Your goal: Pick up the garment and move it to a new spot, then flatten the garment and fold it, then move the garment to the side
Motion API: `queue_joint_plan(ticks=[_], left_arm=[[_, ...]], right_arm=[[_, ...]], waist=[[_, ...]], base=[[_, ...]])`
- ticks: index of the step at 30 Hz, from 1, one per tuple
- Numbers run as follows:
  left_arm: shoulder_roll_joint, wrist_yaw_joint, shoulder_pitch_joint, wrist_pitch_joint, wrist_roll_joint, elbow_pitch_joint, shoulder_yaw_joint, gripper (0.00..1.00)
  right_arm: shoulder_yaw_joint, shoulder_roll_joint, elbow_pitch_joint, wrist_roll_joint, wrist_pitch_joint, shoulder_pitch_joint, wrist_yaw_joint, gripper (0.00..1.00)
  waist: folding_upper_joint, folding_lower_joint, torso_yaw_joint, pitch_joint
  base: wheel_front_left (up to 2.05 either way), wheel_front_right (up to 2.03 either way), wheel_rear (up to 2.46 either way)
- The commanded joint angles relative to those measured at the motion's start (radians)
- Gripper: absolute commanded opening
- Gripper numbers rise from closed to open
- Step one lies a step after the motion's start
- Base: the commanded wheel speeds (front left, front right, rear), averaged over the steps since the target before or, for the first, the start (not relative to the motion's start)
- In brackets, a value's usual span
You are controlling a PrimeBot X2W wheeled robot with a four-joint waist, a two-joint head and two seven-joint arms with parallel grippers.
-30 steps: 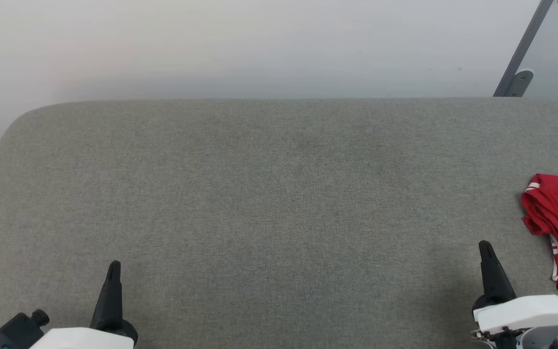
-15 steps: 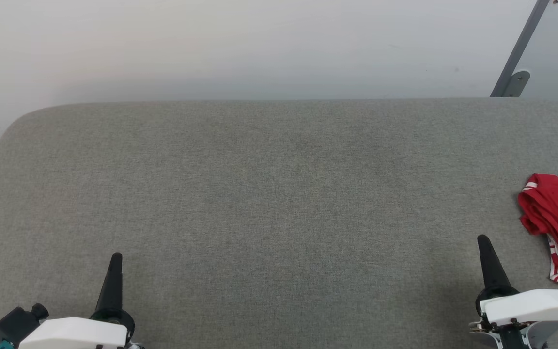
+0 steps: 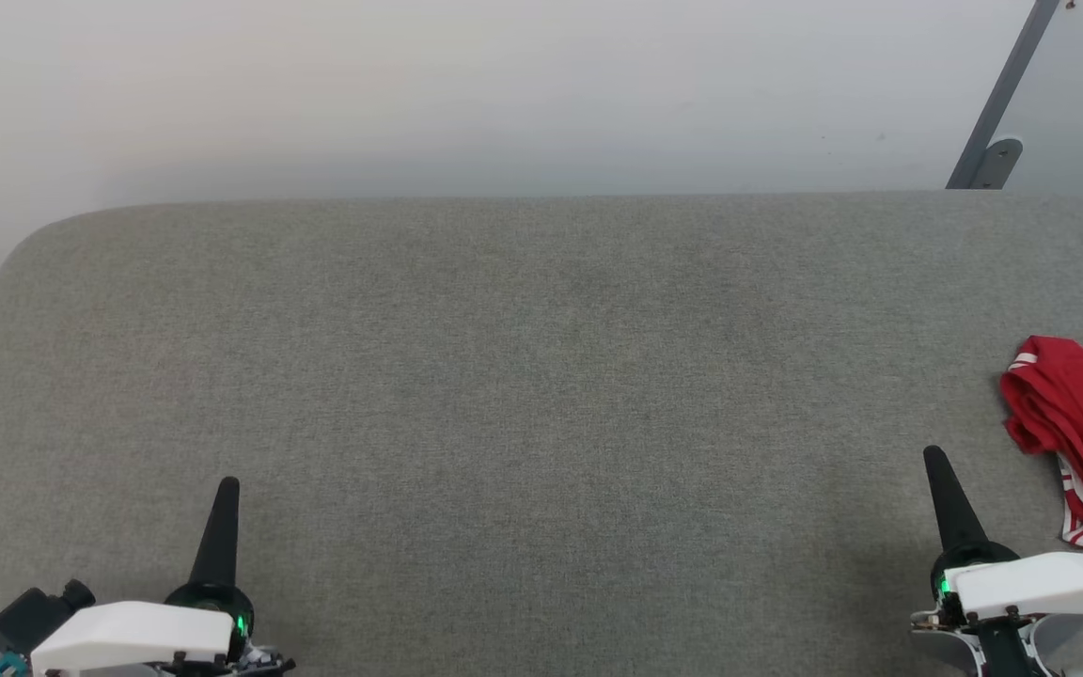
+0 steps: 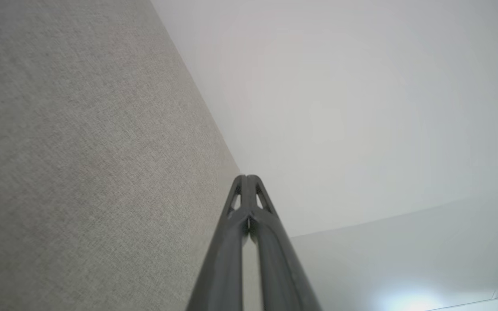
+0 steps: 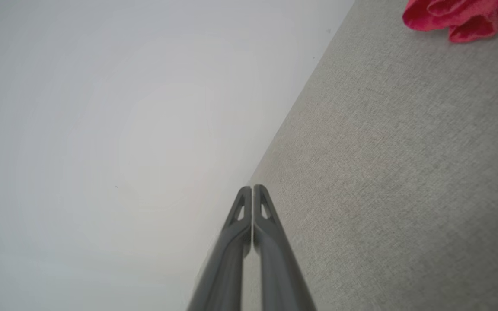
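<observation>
we find the garment (image 3: 1082, 418) lying in a bunch on the grey padded surface (image 3: 541, 376), out to the right of the right pincer (image 3: 933, 458) and a little ahead of its tip; it is near that pincer but apart from it, with bare grey cloth between them; its far side runs past the picture's edge, so we cannot see all of it; in the right wrist view the garment (image 5: 452, 17) sits ahead of the fingers and off to one side, again clear of them.

the right pincer (image 5: 252, 188) has its two dark fingers pressed together, with nothing between them; the left pincer (image 3: 227, 485) is likewise together and holds nothing, as the left wrist view shows at the tips (image 4: 247, 178); it points ahead over bare surface toward the pale wall (image 3: 504, 94), and the garment lies well apart from it, across the whole width of the surface and beyond the right pincer.

as to the step in hand, we judge that no grasp is under way; both arms sit low and near us, fingers pointing forward; the scene fits two stages: a rumpled heap waiting at the side to be picked up, or a garment already set aside; the red folds and striped trim look loose rather than squared, yet with part of it cut off we will not settle it; so we name no next move, and note only that the right pincer is the nearer one.
</observation>
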Motion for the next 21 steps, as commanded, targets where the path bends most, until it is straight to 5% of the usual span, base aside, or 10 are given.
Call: queue_joint_plan(ticks=[1,21], left_arm=[[0.001,0.001,-0.025,0.008,-0.024,-0.003,0.007,0.0],[-0.012,0.002,-0.062,0.054,-0.164,0.019,0.023,0.0]], right_arm=[[-0.003,0.001,-0.009,0.027,0.007,-0.023,0.0,0.0],[-0.006,0.003,-0.007,0.192,0.048,-0.039,0.0,0.0]], waist=[[-0.0001,0.0,-0.001,0.0],[-0.0001,0.0,-0.008,-0.005]], base=[[0.0,0.0,0.0],[0.0,0.0,0.0]])
